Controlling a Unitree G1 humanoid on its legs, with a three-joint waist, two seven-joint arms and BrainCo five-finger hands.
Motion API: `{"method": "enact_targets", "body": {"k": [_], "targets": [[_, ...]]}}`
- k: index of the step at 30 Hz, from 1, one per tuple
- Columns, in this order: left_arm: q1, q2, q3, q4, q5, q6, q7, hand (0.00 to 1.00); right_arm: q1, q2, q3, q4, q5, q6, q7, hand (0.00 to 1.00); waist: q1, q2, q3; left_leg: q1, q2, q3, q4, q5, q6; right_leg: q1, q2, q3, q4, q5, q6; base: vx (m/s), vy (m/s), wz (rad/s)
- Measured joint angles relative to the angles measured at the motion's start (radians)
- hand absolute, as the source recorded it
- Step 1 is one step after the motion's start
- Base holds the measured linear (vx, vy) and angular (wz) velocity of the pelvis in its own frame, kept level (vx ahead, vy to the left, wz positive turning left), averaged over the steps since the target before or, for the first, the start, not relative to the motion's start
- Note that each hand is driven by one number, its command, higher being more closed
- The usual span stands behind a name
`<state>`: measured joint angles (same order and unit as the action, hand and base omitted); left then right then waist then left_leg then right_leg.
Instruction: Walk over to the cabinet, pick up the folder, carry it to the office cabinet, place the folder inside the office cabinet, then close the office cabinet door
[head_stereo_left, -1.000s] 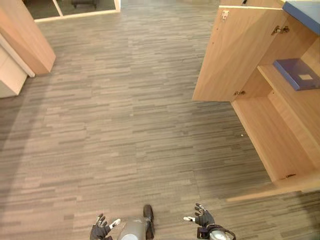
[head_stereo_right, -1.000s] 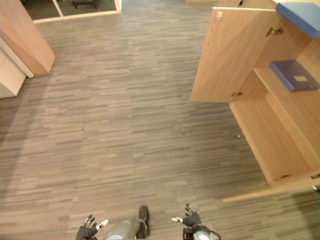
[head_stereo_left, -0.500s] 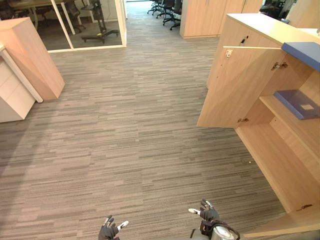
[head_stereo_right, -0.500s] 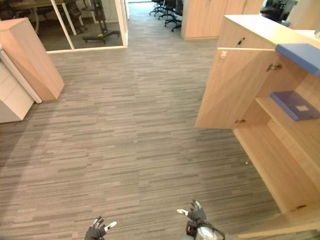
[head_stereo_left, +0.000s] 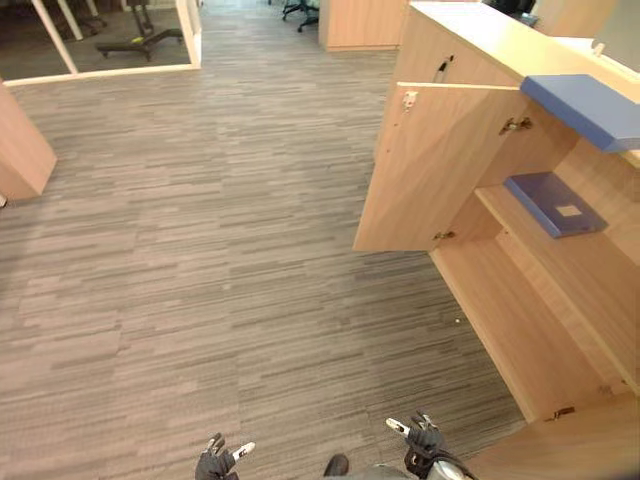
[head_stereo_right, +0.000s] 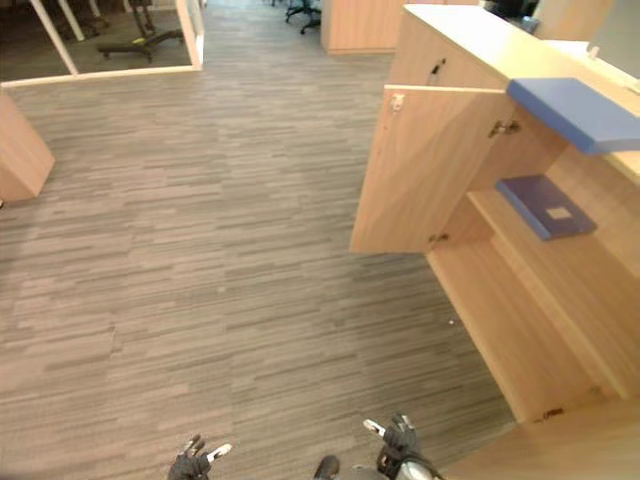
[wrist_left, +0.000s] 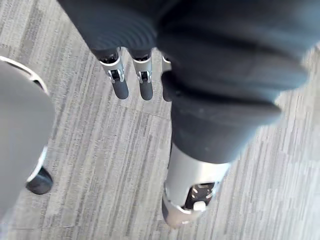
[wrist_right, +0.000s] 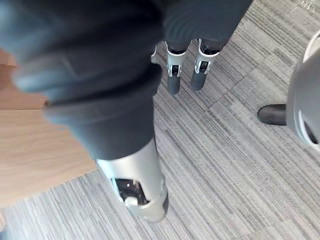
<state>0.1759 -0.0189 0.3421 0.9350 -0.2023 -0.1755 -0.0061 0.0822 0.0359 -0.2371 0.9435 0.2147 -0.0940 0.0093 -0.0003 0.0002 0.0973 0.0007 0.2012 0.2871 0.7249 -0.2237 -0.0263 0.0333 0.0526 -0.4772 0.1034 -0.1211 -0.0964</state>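
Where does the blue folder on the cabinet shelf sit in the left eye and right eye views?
Left eye view: the folder lies flat on the shelf, right of centre, in the upper half.
Right eye view: same shelf, folder a touch further left.
Shared landmark: the open cabinet door, standing just left of the folder.

The left hand and the right hand are hanging low and well apart. Both are holding nothing, with fingers extending straight and thumbs standing apart.
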Motion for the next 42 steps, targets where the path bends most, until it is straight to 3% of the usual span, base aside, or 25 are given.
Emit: {"method": "enact_targets", "body": {"k": [1, 3, 6, 10, 11, 12, 13, 14, 15, 16, 19, 21, 23, 26, 28, 30, 33, 35, 37, 38, 40, 41, 42], "targets": [[0.011, -0.006, 0.012, -0.019, -0.012, 0.000, 0.001, 0.00, 0.003, -0.009, 0.019, 0.000, -0.002, 0.001, 0.003, 0.00, 0.019, 0.009, -0.001, -0.091, 0.071, 0.000, 0.225, 0.014, 0.026, 0.033, 0.029, 0.045, 0.000, -0.018, -0.013, 0.33, -0.074, -1.00], [0.013, 0.000, 0.015, -0.046, -0.036, 0.001, 0.007, 0.00, 0.004, -0.010, 0.038, 0.003, -0.004, 0.004, 0.004, 0.00, 0.039, -0.004, 0.005, -0.178, 0.128, -0.007, 0.356, 0.004, 0.031, 0.062, 0.041, 0.107, 0.007, -0.041, -0.027, 0.37, -0.018, -1.04], [0.013, 0.002, 0.011, -0.080, -0.066, 0.000, 0.012, 0.00, 0.002, -0.014, 0.041, 0.013, -0.005, 0.012, 0.003, 0.00, 0.053, -0.014, 0.013, -0.293, 0.129, -0.031, 0.284, -0.020, 0.010, 0.110, 0.030, 0.206, -0.008, -0.045, -0.017, 0.35, 0.029, -0.98], [-0.001, 0.002, -0.006, -0.084, -0.084, -0.009, 0.013, 0.00, -0.025, -0.021, 0.041, 0.039, -0.005, 0.012, 0.000, 0.00, 0.062, -0.026, 0.030, -0.338, -0.008, -0.094, -0.081, -0.019, -0.019, 0.154, -0.048, 0.292, -0.035, -0.044, 0.008, 0.30, 0.157, -0.76], [-0.002, 0.000, -0.014, -0.083, -0.084, -0.010, 0.013, 0.00, -0.027, -0.023, 0.042, 0.039, -0.005, 0.011, 0.000, 0.00, 0.063, -0.024, 0.032, -0.338, -0.051, -0.138, -0.250, 0.017, -0.037, 0.175, -0.071, 0.303, -0.055, -0.046, 0.022, 0.36, 0.270, -0.54], [-0.003, 0.000, -0.024, -0.083, -0.085, -0.011, 0.014, 0.00, -0.027, -0.022, 0.044, 0.039, -0.009, 0.011, 0.001, 0.00, 0.068, -0.022, 0.034, -0.330, -0.075, -0.176, -0.409, 0.080, -0.039, 0.195, -0.089, 0.318, -0.066, -0.059, 0.051, 0.44, 0.355, -0.48], [-0.005, 0.000, -0.025, -0.082, -0.085, -0.011, 0.015, 0.00, -0.025, -0.021, 0.044, 0.040, -0.017, 0.011, 0.002, 0.00, 0.070, -0.021, 0.034, -0.329, -0.080, -0.187, -0.442, 0.146, -0.042, 0.204, -0.097, 0.323, -0.066, -0.067, 0.065, 0.46, 0.386, -0.40], [-0.006, -0.005, -0.026, -0.081, -0.083, -0.011, 0.017, 0.00, -0.020, -0.021, 0.059, 0.040, -0.029, 0.011, 0.001, 0.00, 0.075, -0.016, 0.030, -0.300, -0.090, -0.185, -0.468, 0.275, -0.044, 0.215, -0.110, 0.333, -0.064, -0.073, 0.080, 0.46, 0.391, -0.28], [-0.011, 0.007, -0.025, -0.082, -0.082, -0.011, 0.018, 0.00, -0.020, -0.007, 0.083, 0.043, -0.042, 0.011, 0.004, 0.00, 0.074, -0.040, 0.029, -0.294, -0.110, -0.164, -0.470, 0.276, -0.012, 0.213, -0.138, 0.340, -0.053, -0.060, 0.101, 0.37, 0.313, -0.24], [-0.013, 0.010, -0.025, -0.081, -0.081, -0.011, 0.019, 0.00, -0.020, -0.001, 0.084, 0.043, -0.043, 0.011, 0.007, 0.00, 0.074, -0.045, 0.026, -0.295, -0.116, -0.156, -0.467, 0.266, -0.002, 0.205, -0.149, 0.340, -0.045, -0.044, 0.121, 0.28, 0.235, -0.19], [-0.011, 0.003, -0.015, -0.079, -0.082, -0.011, 0.022, 0.00, -0.020, 0.013, 0.085, 0.043, -0.046, 0.011, 0.009, 0.00, 0.089, -0.049, 0.012, -0.262, -0.147, -0.090, -0.439, 0.214, 0.045, 0.196, -0.210, 0.360, -0.019, 0.021, 0.177, 0.33, 0.277, -0.37], [-0.008, -0.001, -0.007, -0.067, -0.082, -0.011, 0.027, 0.00, -0.021, 0.011, 0.082, 0.041, -0.046, 0.011, 0.009, 0.00, 0.099, -0.048, -0.030, -0.230, -0.192, -0.035, -0.479, 0.193, 0.075, 0.176, -0.271, 0.379, -0.013, 0.054, 0.190, 0.39, 0.342, -0.56], [-0.006, 0.000, -0.007, -0.046, -0.083, -0.011, 0.028, 0.00, -0.021, 0.005, 0.080, 0.041, -0.045, 0.012, 0.009, 0.00, 0.103, -0.044, -0.051, -0.201, -0.225, -0.005, -0.516, 0.186, 0.086, 0.145, -0.312, 0.398, 0.031, 0.054, 0.190, 0.18, 0.188, -0.48], [0.011, -0.007, -0.020, -0.024, -0.083, -0.011, 0.036, 0.00, -0.008, -0.020, 0.063, 0.041, -0.044, 0.013, 0.011, 0.00, 0.096, -0.018, -0.066, -0.100, -0.282, 0.025, -0.594, 0.170, 0.109, 0.033, -0.375, 0.457, 0.300, 0.054, 0.189, 0.14, 0.248, -0.43], [0.015, -0.002, -0.032, -0.009, -0.082, -0.011, 0.037, 0.00, 0.004, -0.032, 0.063, 0.037, -0.041, 0.014, 0.010, 0.00, 0.072, -0.019, -0.066, -0.029, -0.322, 0.050, -0.634, 0.150, 0.120, -0.108, -0.443, 0.439, 0.614, 0.100, 0.094, 0.12, 0.251, -0.25], [0.024, -0.001, -0.025, -0.001, -0.079, -0.011, 0.038, 0.00, 0.011, -0.028, 0.063, 0.017, -0.040, 0.012, 0.009, 0.00, 0.054, -0.016, -0.061, 0.023, -0.333, 0.062, -0.661, 0.147, 0.126, -0.168, -0.463, 0.390, 0.738, 0.084, 0.102, 0.13, 0.164, -0.22], [0.023, -0.003, -0.023, -0.001, -0.072, -0.010, 0.038, 0.00, 0.015, -0.023, 0.062, 0.001, -0.038, 0.004, 0.009, 0.00, 0.034, -0.012, -0.045, 0.076, -0.307, 0.071, -0.676, 0.133, 0.115, -0.215, -0.409, 0.254, 0.753, -0.030, 0.129, 0.10, 0.003, -0.19], [0.014, -0.010, 0.001, -0.002, -0.074, -0.011, 0.039, 0.00, 0.012, -0.020, 0.057, -0.001, -0.034, -0.005, 0.008, 0.00, 0.038, -0.012, -0.026, 0.109, -0.281, 0.090, -0.677, 0.109, 0.097, -0.225, -0.368, 0.146, 0.701, -0.077, 0.131, 0.07, -0.075, -0.47], [0.011, -0.017, 0.024, 0.001, -0.073, -0.010, 0.041, 0.00, 0.009, -0.013, 0.027, -0.001, -0.008, -0.012, 0.007, 0.00, 0.031, -0.016, -0.016, 0.129, -0.255, 0.109, -0.671, 0.083, 0.090, -0.231, -0.316, 0.049, 0.597, -0.084, 0.130, 0.04, -0.097, -0.41], [0.006, -0.017, 0.036, 0.009, -0.070, -0.010, 0.041, 0.00, 0.010, -0.013, 0.019, 0.001, 0.004, -0.014, 0.006, 0.00, 0.021, -0.017, -0.017, 0.135, -0.248, 0.110, -0.670, 0.074, 0.075, -0.233, -0.286, 0.009, 0.509, -0.080, 0.124, 0.07, -0.133, 0.00], [0.004, -0.017, 0.054, 0.010, -0.061, -0.009, 0.040, 0.00, 0.024, -0.015, -0.009, 0.006, 0.006, -0.014, 0.007, 0.00, 0.009, -0.036, -0.014, 0.141, -0.253, 0.099, -0.669, 0.064, 0.061, -0.223, -0.267, -0.018, 0.386, -0.048, 0.074, 0.13, -0.161, 0.17], [0.001, -0.024, 0.066, 0.016, -0.054, -0.008, 0.040, 0.00, 0.032, -0.024, -0.029, 0.014, 0.007, -0.012, 0.007, 0.00, 0.006, -0.031, -0.020, 0.148, -0.243, 0.088, -0.666, 0.053, 0.045, -0.214, -0.249, -0.028, 0.349, -0.052, 0.042, 0.21, -0.201, 0.19], [0.005, -0.036, 0.078, 0.017, -0.047, -0.007, 0.040, 0.00, 0.045, -0.028, -0.051, 0.022, 0.004, -0.010, 0.007, 0.00, 0.003, -0.017, -0.026, 0.149, -0.214, 0.085, -0.663, 0.043, 0.025, -0.192, -0.215, -0.046, 0.308, -0.055, 0.042, 0.24, -0.213, 0.14]]}}
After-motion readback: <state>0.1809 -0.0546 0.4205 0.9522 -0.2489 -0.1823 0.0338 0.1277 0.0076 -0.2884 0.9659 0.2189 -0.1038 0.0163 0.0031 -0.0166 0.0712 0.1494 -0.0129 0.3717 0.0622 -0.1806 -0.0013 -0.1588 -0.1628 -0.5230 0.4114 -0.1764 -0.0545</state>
